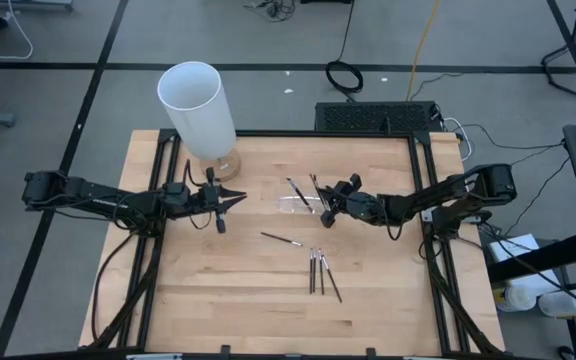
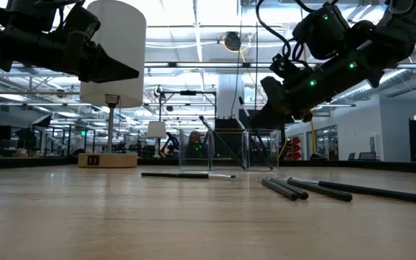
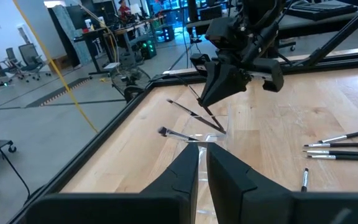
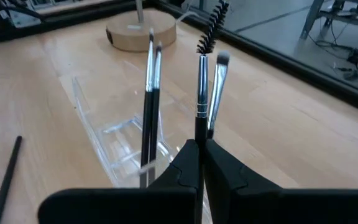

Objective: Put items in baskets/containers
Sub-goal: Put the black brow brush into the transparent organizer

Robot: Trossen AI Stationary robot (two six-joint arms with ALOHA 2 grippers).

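A clear plastic container (image 1: 298, 205) stands mid-table, and two dark-handled brushes (image 4: 149, 106) lean in it. My right gripper (image 1: 326, 209) hovers at its right side, shut on a brush with a spiral bristle tip (image 4: 202, 81). A soft-tipped brush (image 4: 219, 78) shows right beside that one. One brush (image 1: 281, 239) lies flat near the container. Four more (image 1: 319, 272) lie together toward the near edge. My left gripper (image 1: 230, 203) hangs above the table's left part, pointing at the container, slightly open with nothing in it. My right gripper pinches the spiral-tipped brush by its dark handle (image 4: 199, 129) between its two fingers. The fingers come from the table's right, slanting a little downward, and lie across the brush. The brush stands up between them, its handle pointing down into the container. Whether it touches the container I cannot tell.
A tall white cylinder (image 1: 199, 105) on a round wooden base (image 1: 227, 166) stands at the far left, just beyond my left gripper. Black frame rails (image 1: 423, 190) run along the table's edges. Bare wood lies at the near left.
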